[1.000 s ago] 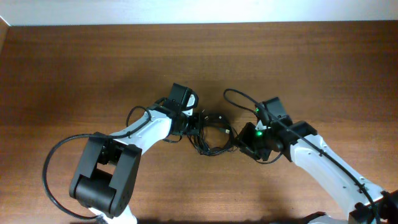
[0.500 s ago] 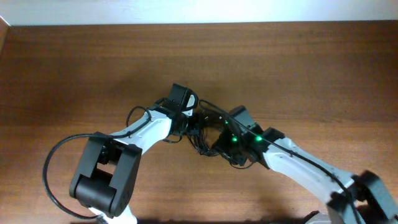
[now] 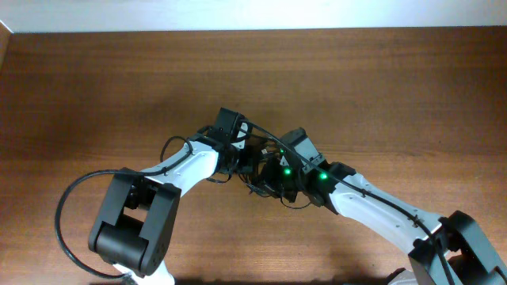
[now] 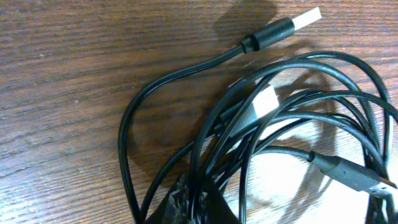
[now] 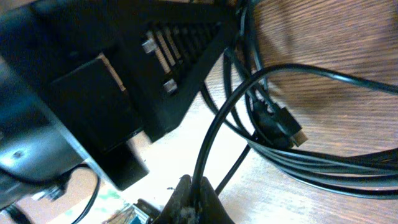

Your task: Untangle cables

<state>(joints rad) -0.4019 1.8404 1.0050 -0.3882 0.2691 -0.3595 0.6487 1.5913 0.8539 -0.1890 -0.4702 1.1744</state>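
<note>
Knotted cables bunched at the middle of the table, pinched from two sides.
Gripped toward the table's left by the left gripper, fingers pressed together on several strands; gripped toward the table's right by the right gripper, closed on a single strand. Best drawn apart slowly and low over the table, letting the free USB plug slide through its loop; worth easing off if loops cinch tighter rather than open.

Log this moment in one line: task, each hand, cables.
task: untangle cables | left hand: shut on cables | right hand: shut on cables | state: tangled bundle on wooden table, between both hands
</note>
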